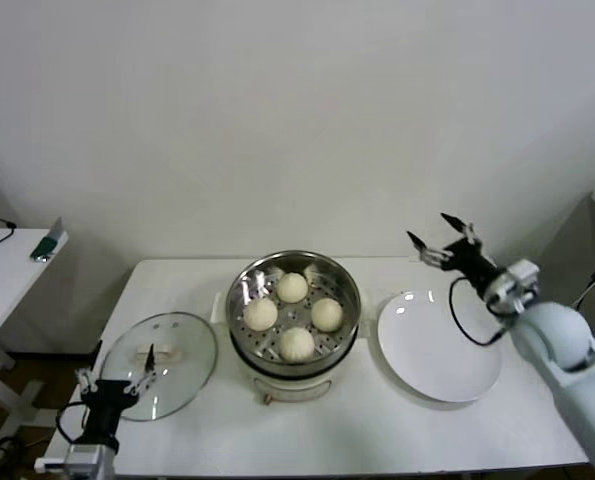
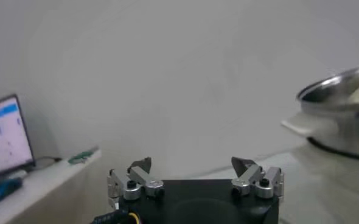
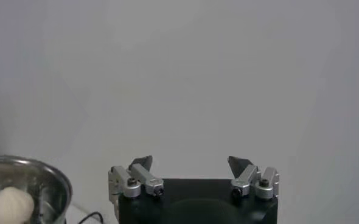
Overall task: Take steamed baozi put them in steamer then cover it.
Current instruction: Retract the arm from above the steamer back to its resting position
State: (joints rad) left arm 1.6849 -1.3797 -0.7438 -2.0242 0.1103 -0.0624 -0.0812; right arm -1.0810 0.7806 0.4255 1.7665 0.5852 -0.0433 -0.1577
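So all four cream-white round steamed baozi were sitting in the shiny round steel steamer basket on its white electric pot base, clustered on the perforated floor, which by my read meant the loading part was done. The flat white round plate just to the robot's right of the steamer had nothing on it.

What was left was the cover. The round clear glass lid with the metal rim and cream-white oblong handle lay flat on the white table just to the robot's left of the steamer, not on it yet.

The left gripper was well above the near-left edge of the table, up over the near rim of the lid, fingers spread wide and holding nothing. The right gripper was up in the air past the far side of the plate, also spread wide and empty, and moving quickly.

My guess for the next move: the left arm has to come down over that handle, pinch across its narrow side, lift the lid level, carry it over and set it down centred so the rim seats all round. Glass lid, small handle, so a crooked grab could let it swing or slip.
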